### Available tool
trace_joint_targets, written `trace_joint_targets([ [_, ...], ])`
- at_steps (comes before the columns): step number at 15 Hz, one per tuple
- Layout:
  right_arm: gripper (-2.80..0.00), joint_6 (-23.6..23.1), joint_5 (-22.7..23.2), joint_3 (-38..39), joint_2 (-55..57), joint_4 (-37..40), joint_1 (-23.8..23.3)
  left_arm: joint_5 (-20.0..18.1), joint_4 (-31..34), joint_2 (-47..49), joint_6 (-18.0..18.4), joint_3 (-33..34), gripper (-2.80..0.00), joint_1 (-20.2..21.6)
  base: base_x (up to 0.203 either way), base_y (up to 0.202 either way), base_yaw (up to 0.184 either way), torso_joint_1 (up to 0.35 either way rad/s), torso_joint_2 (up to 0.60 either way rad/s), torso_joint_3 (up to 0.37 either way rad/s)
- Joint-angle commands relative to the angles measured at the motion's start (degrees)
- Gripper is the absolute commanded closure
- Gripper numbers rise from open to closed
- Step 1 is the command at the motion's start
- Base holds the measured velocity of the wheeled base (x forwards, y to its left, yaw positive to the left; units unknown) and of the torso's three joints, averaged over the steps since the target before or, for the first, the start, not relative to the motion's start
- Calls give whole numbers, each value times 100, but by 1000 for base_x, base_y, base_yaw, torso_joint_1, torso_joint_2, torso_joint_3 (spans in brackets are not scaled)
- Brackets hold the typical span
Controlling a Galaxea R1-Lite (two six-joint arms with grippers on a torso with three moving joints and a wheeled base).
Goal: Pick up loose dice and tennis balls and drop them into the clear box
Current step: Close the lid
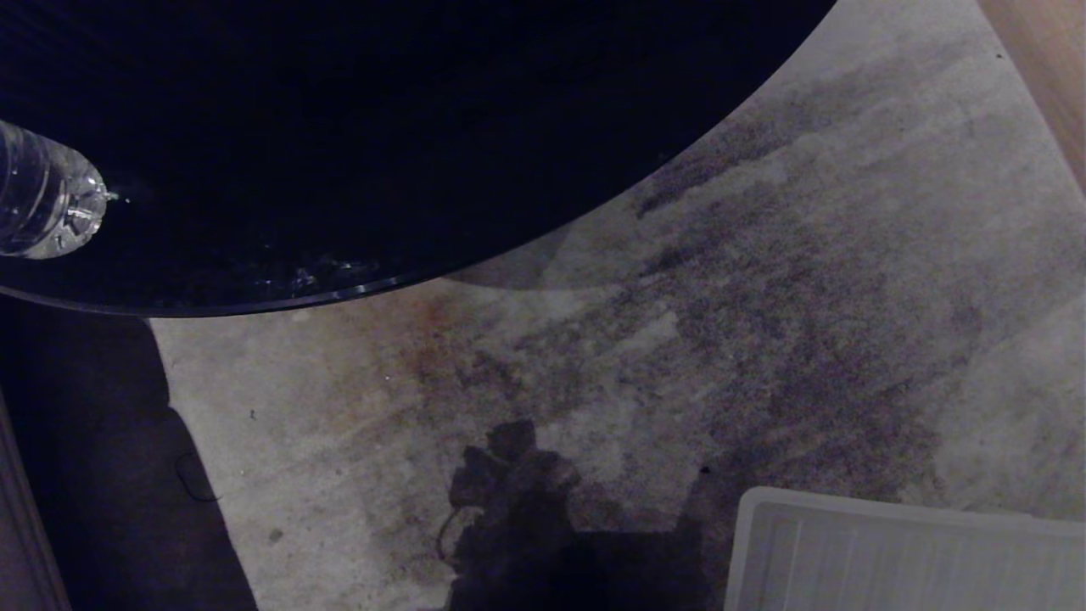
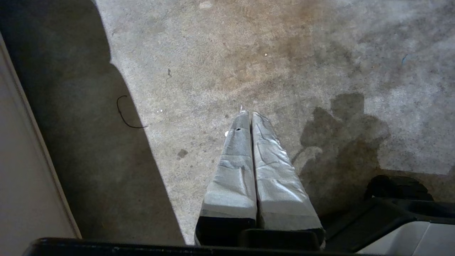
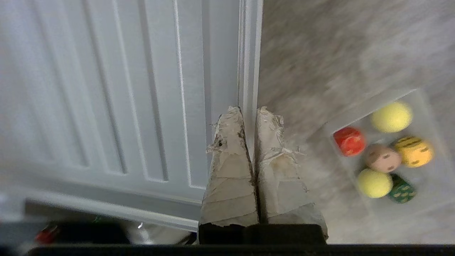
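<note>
Tape-wrapped right end effector [image 3: 250,110] pressed together, empty, above ribbed panel [image 3: 106,89] edge.

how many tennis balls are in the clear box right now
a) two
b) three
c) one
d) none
a) the right wrist view shows two tennis balls lying inside the clear box with the red, tan, yellow and green dice.
</note>
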Motion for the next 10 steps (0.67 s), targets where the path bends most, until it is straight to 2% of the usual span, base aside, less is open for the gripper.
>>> trace_joint_targets([
  [1, 0, -47, -84, 83, -217, 34, 3, -1, 0, 9, 3, 9, 0, 0, 0, 0, 0, 0, 0, 0],
  [10, 0, 42, -101, 83, -217, 34, 2, -35, 9, 9, 56, 9, 0, 0, 0, 0, 0, 0, 0, 0],
])
